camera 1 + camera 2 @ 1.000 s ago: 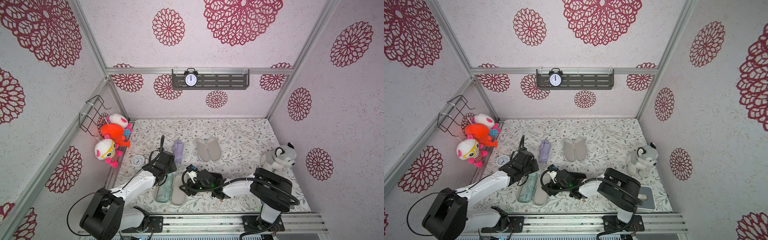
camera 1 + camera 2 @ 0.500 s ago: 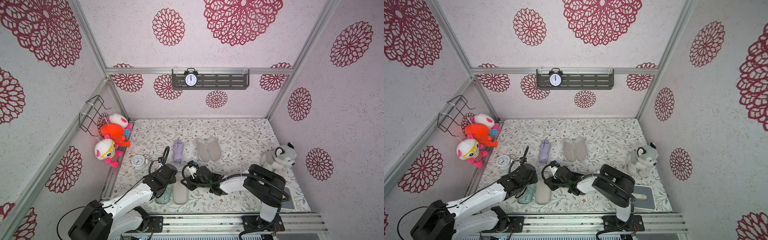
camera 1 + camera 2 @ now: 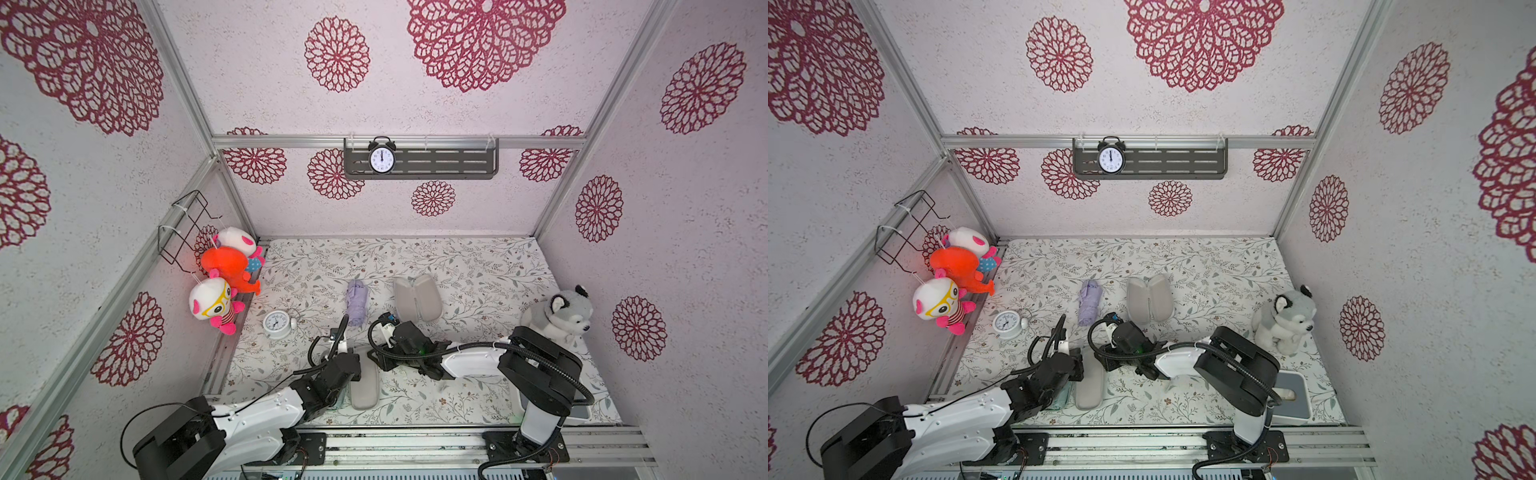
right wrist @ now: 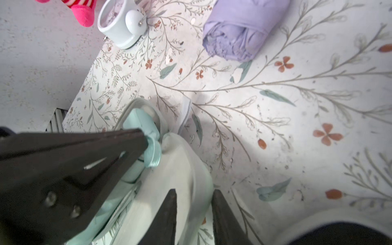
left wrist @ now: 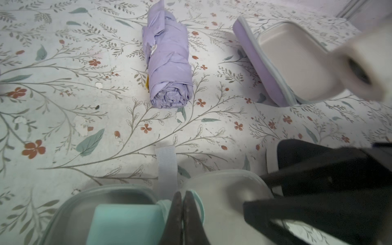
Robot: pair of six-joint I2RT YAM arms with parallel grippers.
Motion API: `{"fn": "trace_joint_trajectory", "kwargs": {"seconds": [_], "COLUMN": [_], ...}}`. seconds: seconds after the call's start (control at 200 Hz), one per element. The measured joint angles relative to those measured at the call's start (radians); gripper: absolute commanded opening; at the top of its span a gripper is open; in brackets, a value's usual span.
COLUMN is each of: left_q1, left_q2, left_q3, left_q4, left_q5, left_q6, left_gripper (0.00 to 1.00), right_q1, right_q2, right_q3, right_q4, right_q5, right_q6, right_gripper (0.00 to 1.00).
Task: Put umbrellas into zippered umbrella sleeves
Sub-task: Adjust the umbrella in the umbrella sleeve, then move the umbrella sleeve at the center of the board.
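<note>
Mint sleeve [image 3: 365,386] lies open at front of floral mat [image 3: 478,270]. Mint umbrella [image 5: 125,222] sits in one half, under left gripper [image 5: 182,194]. Right gripper [image 4: 194,191] clamps rim of other half, fingers slightly apart. Left gripper pressed together, pinching umbrella's wrist loop [image 4: 153,156].

The lilac umbrella [image 3: 356,301], rolled and strapped shut, lies mid-bench [image 3: 478,270], its length running 12 to 6 o'clock. Near it at 3 o'clock, the lilac sleeve [image 3: 417,297] lies open, with the grey lining of both halves facing up. At the umbrella's 6 o'clock lies the mint sleeve [image 3: 365,386], also open. The mint umbrella [image 5: 125,220] rests in its 9 o'clock half.
</note>
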Motion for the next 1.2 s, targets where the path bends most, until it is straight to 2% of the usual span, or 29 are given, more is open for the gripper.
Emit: {"fn": "trace_joint_trajectory", "kwargs": {"seconds": [0.13, 0.165, 0.285, 0.365, 0.435, 0.52, 0.63, 0.736, 0.971, 1.201], "left_q1": [-0.001, -0.002, -0.002, 0.0, 0.0, 0.0, 0.0, 0.0, 0.002, 0.003], "left_q2": [-0.167, -0.211, -0.274, -0.249, -0.18, -0.08, -0.005, 0.019, 0.068, 0.058], "left_q3": [-0.088, -0.107, -0.134, -0.131, -0.124, -0.108, -0.074, -0.068, -0.057, -0.074], "left_q4": [0.033, 0.039, 0.035, 0.04, 0.06, 0.08, 0.107, 0.124, 0.156, 0.194], "left_q5": [0.009, 0.015, 0.015, 0.015, 0.016, 0.015, 0.014, 0.019, 0.032, 0.055], "left_q6": [0.029, 0.036, 0.039, 0.037, 0.039, 0.039, 0.04, 0.047, 0.055, 0.059], "left_gripper": [0.0, 0.04, 0.0, 0.0, 0.0, 0.0, 0.0, 0.0, 0.0, 0.0], "right_q1": [0.006, 0.008, 0.017, 0.026, 0.032, 0.036, 0.043, 0.052, 0.08, 0.138], "right_q2": [0.0, 0.0, 0.0, 0.006, 0.009, 0.003, -0.039, -0.098, -0.177, -0.165], "right_q3": [0.0, 0.0, 0.0, 0.004, 0.005, -0.003, -0.004, -0.002, -0.025, -0.045], "right_q4": [0.016, 0.021, 0.048, 0.064, 0.078, 0.076, -0.014, -0.1, -0.231, -0.241], "right_q5": [0.001, 0.002, 0.002, 0.002, -0.001, 0.018, 0.063, 0.1, 0.127, 0.108], "right_q6": [0.007, 0.01, 0.019, 0.023, 0.033, 0.027, 0.01, 0.004, 0.064, 0.117], "right_gripper": [0.32, 0.32, 0.31, 0.33, 0.43, 0.5, 0.6, 0.65, 0.62, 0.59]}}
